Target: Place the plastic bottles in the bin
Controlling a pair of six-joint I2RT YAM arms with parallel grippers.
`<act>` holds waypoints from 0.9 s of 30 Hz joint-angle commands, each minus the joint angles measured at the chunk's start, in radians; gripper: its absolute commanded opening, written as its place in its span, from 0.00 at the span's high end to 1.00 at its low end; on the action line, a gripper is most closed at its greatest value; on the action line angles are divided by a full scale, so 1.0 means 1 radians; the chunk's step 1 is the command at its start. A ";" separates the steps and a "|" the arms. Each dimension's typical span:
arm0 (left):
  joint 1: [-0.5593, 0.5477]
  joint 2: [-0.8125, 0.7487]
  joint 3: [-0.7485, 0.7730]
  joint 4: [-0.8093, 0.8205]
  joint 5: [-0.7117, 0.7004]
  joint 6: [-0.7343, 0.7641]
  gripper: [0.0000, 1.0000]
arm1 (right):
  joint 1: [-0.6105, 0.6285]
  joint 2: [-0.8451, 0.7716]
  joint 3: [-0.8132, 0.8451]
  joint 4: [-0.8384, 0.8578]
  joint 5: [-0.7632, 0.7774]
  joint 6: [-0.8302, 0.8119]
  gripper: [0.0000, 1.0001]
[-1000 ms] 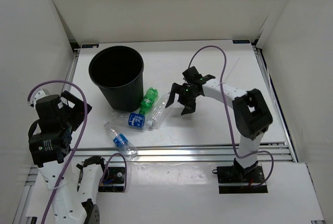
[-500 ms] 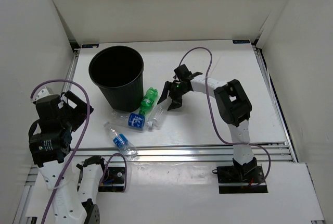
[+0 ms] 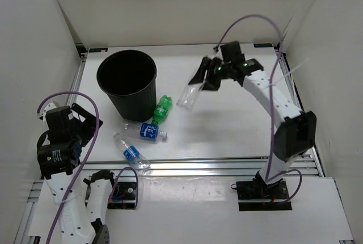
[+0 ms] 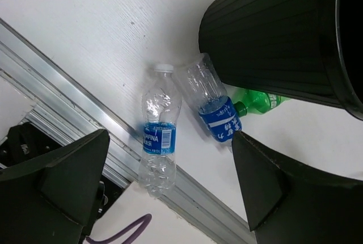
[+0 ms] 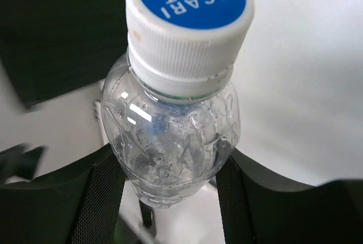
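The black bin (image 3: 127, 79) stands at the back left of the table. My right gripper (image 3: 207, 76) is shut on a clear bottle (image 3: 189, 95) and holds it in the air to the right of the bin. In the right wrist view the pads (image 5: 102, 198) press both sides of this bottle (image 5: 173, 142), just below its white Pocari Sweat cap. A green bottle (image 3: 163, 108), a blue-labelled bottle (image 3: 148, 131) and an Aquafina bottle (image 3: 130, 152) lie on the table in front of the bin. My left gripper (image 4: 170, 167) hangs open above them with nothing in it.
An aluminium rail (image 3: 227, 166) runs along the near edge of the table. White walls close in the left, right and back sides. A purple cable (image 3: 249, 22) loops above the right arm. In the left wrist view the bin's wall (image 4: 266, 34) leans over the bottles.
My right gripper shut on the clear bottle beside the green one, then lifted it up and back to the right. The left arm sank a little.
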 commanded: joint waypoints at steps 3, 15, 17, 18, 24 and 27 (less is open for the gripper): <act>-0.005 -0.008 -0.038 -0.063 0.090 -0.042 0.00 | 0.094 -0.008 0.478 -0.001 0.064 -0.037 0.69; -0.005 0.052 -0.116 -0.072 0.317 -0.022 0.00 | 0.433 0.474 1.027 0.231 0.355 -0.322 0.37; -0.005 0.052 -0.168 -0.072 0.330 -0.022 0.00 | 0.479 0.435 0.981 0.289 0.413 -0.458 0.00; -0.005 0.038 -0.168 -0.072 0.339 -0.022 0.00 | 0.490 0.414 0.980 0.289 0.414 -0.485 0.00; -0.005 -0.067 -0.274 -0.072 0.371 -0.092 0.00 | 0.510 0.113 0.882 0.300 0.527 -0.490 0.00; -0.005 -0.123 -0.317 -0.061 0.371 -0.140 0.00 | 0.510 0.062 0.911 0.153 0.536 -0.490 0.00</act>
